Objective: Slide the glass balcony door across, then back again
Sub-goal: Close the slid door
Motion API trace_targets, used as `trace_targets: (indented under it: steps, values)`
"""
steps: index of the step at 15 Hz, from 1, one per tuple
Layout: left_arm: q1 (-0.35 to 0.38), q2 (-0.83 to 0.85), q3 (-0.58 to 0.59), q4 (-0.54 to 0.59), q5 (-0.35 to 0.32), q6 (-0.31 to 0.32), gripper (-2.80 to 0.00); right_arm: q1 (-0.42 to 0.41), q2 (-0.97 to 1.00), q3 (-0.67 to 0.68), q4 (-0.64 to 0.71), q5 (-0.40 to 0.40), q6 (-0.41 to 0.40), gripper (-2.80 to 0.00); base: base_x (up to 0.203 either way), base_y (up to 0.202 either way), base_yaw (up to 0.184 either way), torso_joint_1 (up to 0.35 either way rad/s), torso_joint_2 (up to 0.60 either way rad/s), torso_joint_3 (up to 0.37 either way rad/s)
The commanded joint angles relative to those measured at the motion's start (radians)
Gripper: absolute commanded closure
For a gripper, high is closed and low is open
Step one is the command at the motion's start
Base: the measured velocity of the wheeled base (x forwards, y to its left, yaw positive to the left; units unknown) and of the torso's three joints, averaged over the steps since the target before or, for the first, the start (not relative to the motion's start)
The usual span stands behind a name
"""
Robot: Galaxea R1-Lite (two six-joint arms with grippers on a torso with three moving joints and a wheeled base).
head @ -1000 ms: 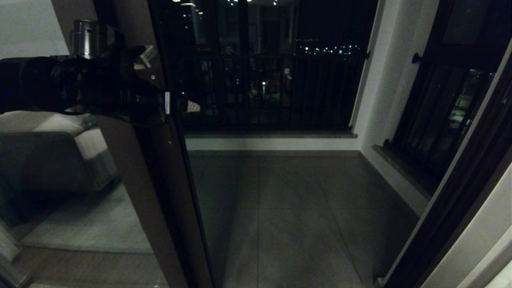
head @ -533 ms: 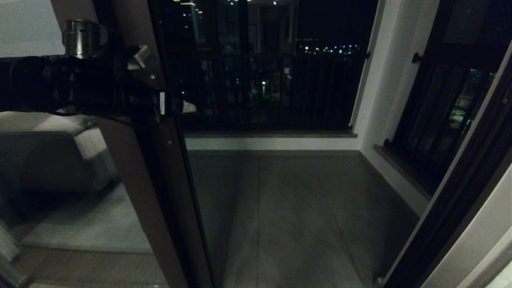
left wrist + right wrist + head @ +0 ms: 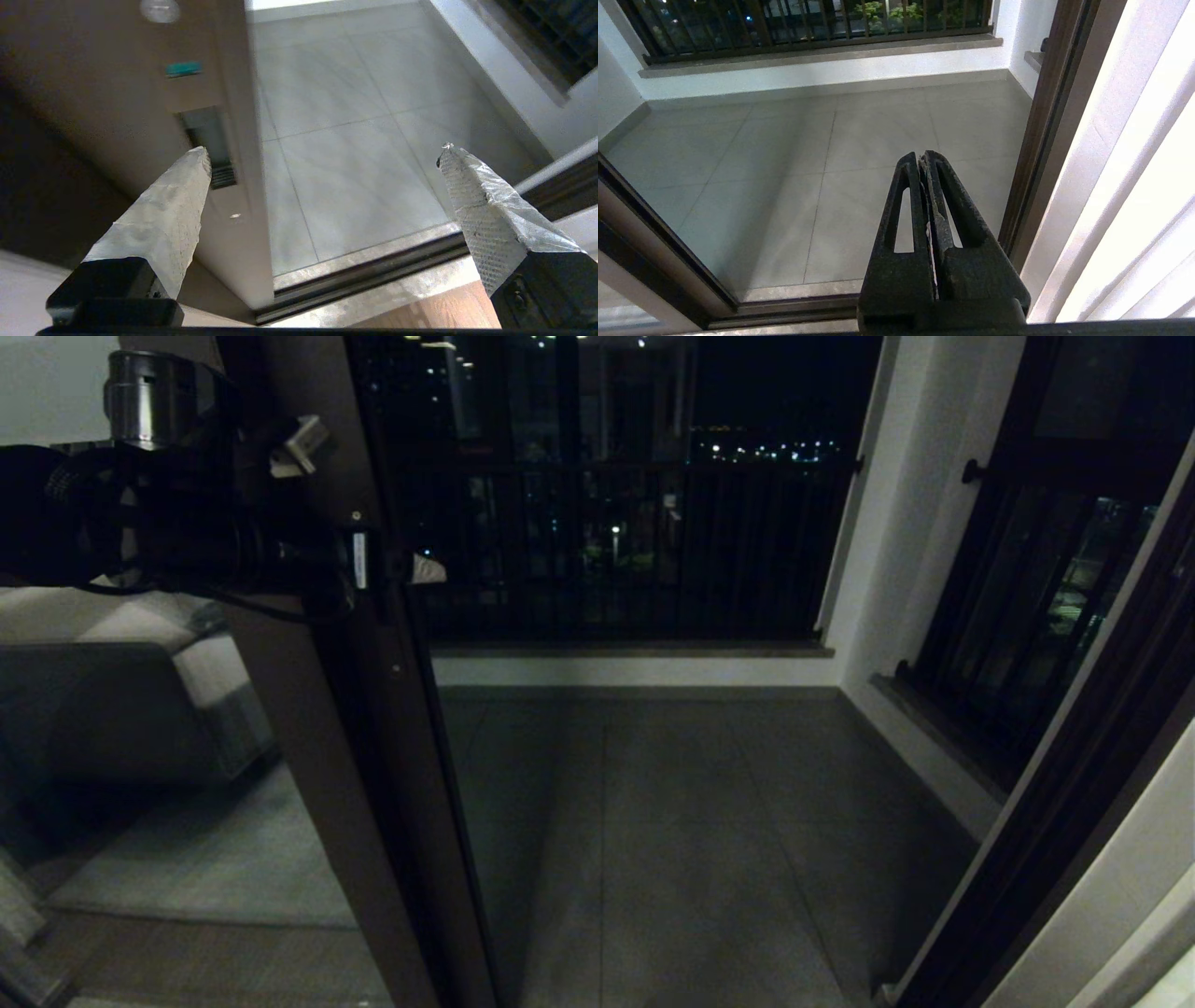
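Hanging out wide open, the left gripper has one finger by the slot handle of the glass balcony door, slid over left. Right gripper is pinched together, parked.

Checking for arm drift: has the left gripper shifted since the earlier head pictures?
Yes. The open left gripper has moved up and leftward along the brown-framed glass balcony door, which looks unmoved.

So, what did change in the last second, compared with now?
The left gripper, jaws open, moved up and leftward along the glass balcony door upright in the head view, holding nothing. The door itself and the shut right gripper stayed as they were.
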Motion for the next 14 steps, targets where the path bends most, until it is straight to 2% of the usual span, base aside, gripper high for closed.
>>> trace_targets:
  steps: [1, 10, 14]
  values:
    - [0.000, 0.015, -0.006, -0.003, -0.004, 0.000, -2.80, 0.000, 0.001, 0.000, 0.001, 0.000, 0.000, 0.00, 0.000, 0.000, 0.000, 0.000, 0.00, 0.000]
    - [0.000, 0.073, -0.012, -0.006, -0.007, 0.003, -2.80, 0.000, 0.001, 0.000, 0.001, 0.000, 0.000, 0.00, 0.000, 0.000, 0.000, 0.000, 0.00, 0.000]
    - [-0.001, 0.122, -0.065, -0.006, 0.000, 0.002, -2.80, 0.000, 0.001, 0.000, 0.001, 0.000, 0.000, 0.00, 0.000, 0.000, 0.000, 0.000, 0.00, 0.000]
